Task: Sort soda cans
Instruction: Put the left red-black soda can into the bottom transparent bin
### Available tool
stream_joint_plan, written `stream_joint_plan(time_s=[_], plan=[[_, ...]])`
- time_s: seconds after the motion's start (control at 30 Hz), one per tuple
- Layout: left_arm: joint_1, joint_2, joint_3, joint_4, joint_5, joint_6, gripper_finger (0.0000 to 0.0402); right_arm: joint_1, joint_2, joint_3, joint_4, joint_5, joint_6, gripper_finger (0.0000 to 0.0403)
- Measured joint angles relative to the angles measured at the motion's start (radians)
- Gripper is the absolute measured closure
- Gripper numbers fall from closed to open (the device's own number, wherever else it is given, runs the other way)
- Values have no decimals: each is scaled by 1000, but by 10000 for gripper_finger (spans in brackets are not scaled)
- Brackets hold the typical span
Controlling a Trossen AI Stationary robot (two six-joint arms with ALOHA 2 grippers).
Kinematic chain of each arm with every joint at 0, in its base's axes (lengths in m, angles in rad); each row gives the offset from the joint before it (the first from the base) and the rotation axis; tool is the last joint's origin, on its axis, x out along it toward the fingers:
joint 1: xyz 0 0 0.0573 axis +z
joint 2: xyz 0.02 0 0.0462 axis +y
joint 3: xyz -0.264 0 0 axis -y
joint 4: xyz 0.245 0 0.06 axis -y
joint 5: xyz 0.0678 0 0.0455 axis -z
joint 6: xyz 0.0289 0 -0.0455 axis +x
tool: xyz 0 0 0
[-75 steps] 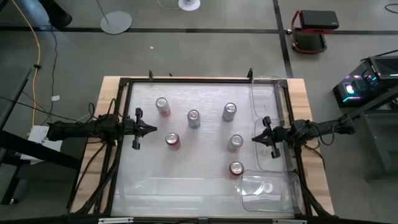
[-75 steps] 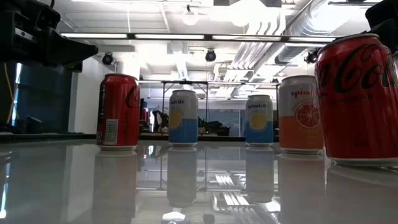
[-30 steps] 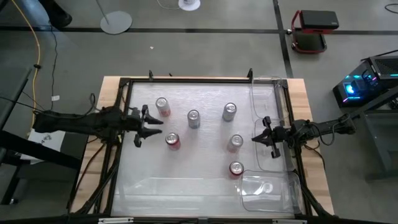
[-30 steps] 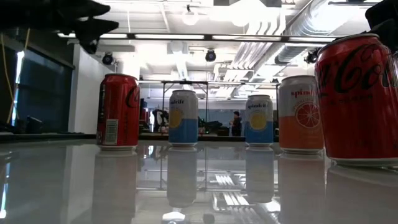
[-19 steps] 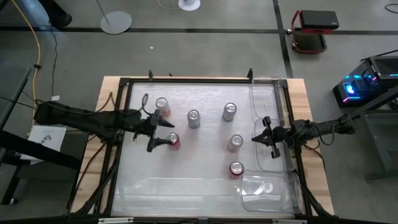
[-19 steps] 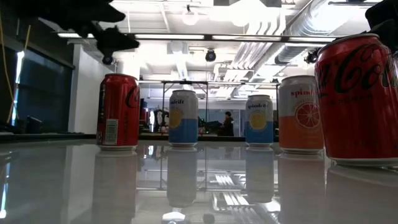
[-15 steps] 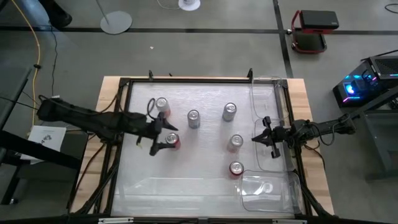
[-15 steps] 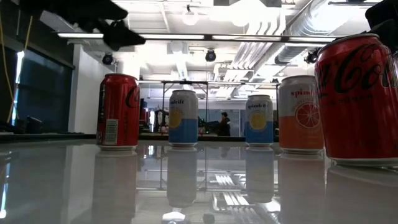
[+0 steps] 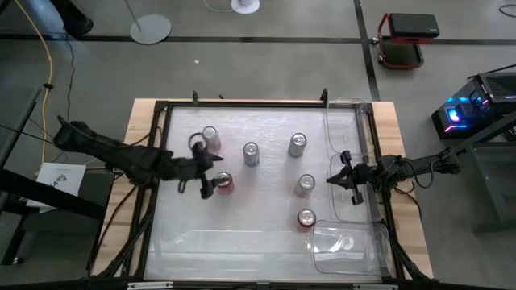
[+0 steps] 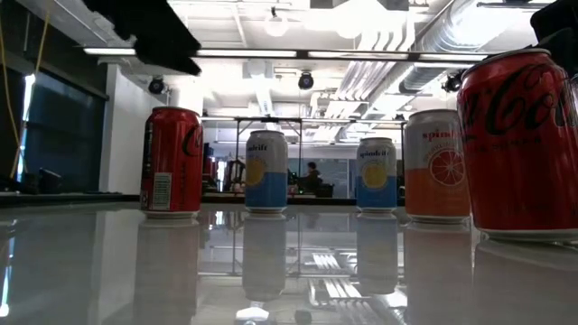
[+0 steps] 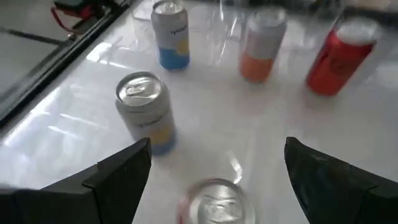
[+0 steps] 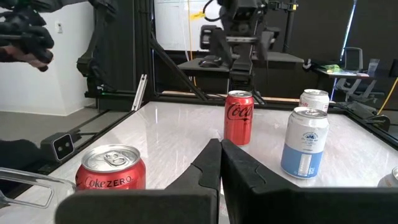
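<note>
Six soda cans stand upright on the white table top. My left gripper hangs open, tipped down, just above a red can. That can's silver top shows between the two spread fingers, apart from both. In the low view the gripper is a dark shape over this can. Further cans are a silver one with a reddish lower part, two silver ones, an orange-and-silver one and a red one. My right gripper waits shut at the right side, holding nothing.
A clear plastic bin stands along the table's right edge and another at the near right corner. A black frame runs round the table top. Open table lies along the near edge, left of the bin.
My left gripper has gone toward the table's right edge and a little toward the near edge, ending over the red can. It has tipped downward and its fingers have spread wider. No can has moved.
</note>
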Motion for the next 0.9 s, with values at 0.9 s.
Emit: stream_joint_plan(time_s=[0.9], plan=[[-248,421,-221,305,-537,-595,57,0,0,0,0,0,0,402]])
